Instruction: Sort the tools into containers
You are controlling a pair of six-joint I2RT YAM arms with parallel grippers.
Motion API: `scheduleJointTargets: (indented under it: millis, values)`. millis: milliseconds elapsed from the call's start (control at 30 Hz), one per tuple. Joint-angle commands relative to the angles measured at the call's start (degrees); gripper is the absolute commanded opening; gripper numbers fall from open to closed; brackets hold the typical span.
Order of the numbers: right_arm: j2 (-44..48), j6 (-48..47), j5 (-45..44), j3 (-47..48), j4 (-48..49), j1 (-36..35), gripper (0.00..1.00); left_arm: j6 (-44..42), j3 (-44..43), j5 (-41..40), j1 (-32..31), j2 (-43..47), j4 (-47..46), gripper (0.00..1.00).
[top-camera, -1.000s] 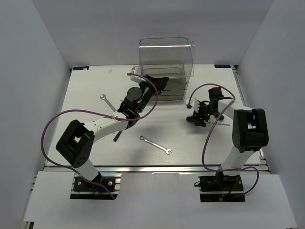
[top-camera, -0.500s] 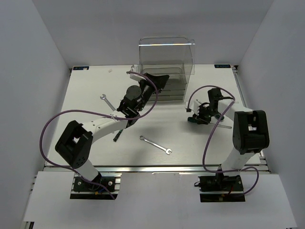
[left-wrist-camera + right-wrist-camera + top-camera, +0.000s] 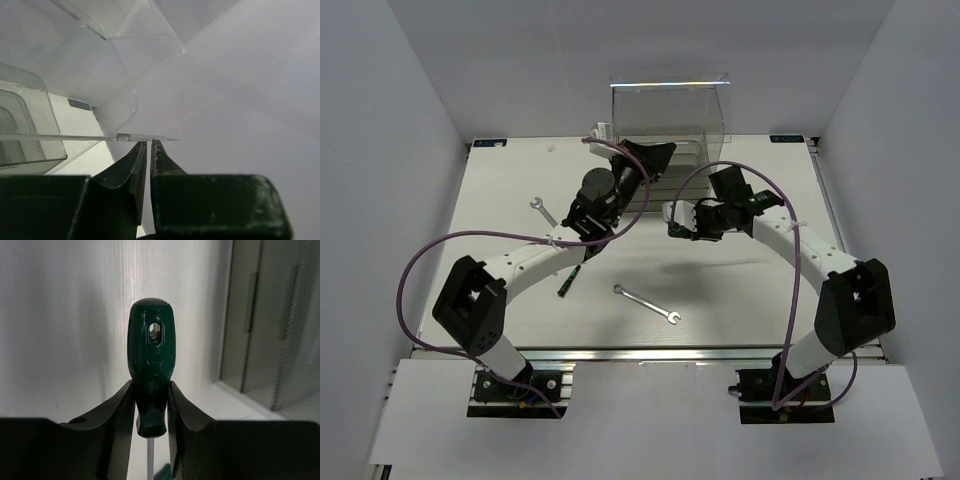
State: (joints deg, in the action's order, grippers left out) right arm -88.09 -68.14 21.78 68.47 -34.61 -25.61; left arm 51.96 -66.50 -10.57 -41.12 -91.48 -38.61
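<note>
Holding a screwdriver [image 3: 151,350] clamped by its handle, the right gripper [image 3: 150,385] hangs just before the drawer box [image 3: 670,115]. The left gripper [image 3: 149,146] is pinched on its clear lip [image 3: 75,136]. Best to line the shaft along an open drawer before letting go.

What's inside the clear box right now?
Stacked grey-clear drawers show low in the clear box. Whether tools lie in them cannot be told: the left gripper covers their left part, and the rest is too small.
</note>
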Motion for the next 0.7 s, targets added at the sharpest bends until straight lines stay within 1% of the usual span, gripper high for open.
scheduleJointTargets:
  millis: [0, 67, 100, 133, 267, 400, 467, 500, 600, 667]
  values:
    - [1.61, 2.49, -0.78, 4.65, 3.23, -3.12, 0.0, -0.02, -3.19, -2.26, 0.17, 4.29, 2.04, 0.09]
    - [1.7, -0.23, 2.11, 5.53, 3.06, -3.83, 0.0, 0.15, -3.99, -2.35, 0.17, 4.38, 2.84, 0.09]
    - [1.61, -1.72, 5.78, 6.67, 2.36, -4.01, 0.0, 0.5, -4.16, -2.35, 0.17, 4.38, 3.1, 0.09]
    - [1.52, -4.61, 7.38, 7.2, 1.75, -4.1, 0.0, 0.77, -4.6, -2.44, 0.17, 4.38, 3.45, 0.09]
    - [-0.58, -8.67, 12.49, 10.89, 1.04, -4.98, 0.0, 1.91, -6.09, -2.79, 0.17, 4.38, 5.38, 0.09]
    - [-3.57, -9.29, 11.28, 14.58, 3.75, -6.99, 0.0, 2.7, -7.06, -3.58, 0.17, 4.3, 6.62, 0.1]
    - [-4.62, -9.21, 10.22, 14.77, 5.6, -7.79, 0.0, 3.14, -7.68, -3.58, 0.17, 4.12, 6.97, 0.1]
    - [-4.72, -8.77, 8.82, 14.42, 9.0, -8.49, 0.0, 3.23, -7.94, -3.67, 0.17, 4.03, 7.14, 0.1]
    - [-5.16, -7.98, 4.7, 11.96, 14.73, -9.63, 0.0, 4.11, -8.38, -4.02, 0.25, 3.86, 7.76, 0.1]
    - [-5.42, -7.54, 3.01, 10.29, 20.18, -9.81, 0.0, 4.9, -8.47, -4.28, 0.17, 3.94, 7.85, 0.1]
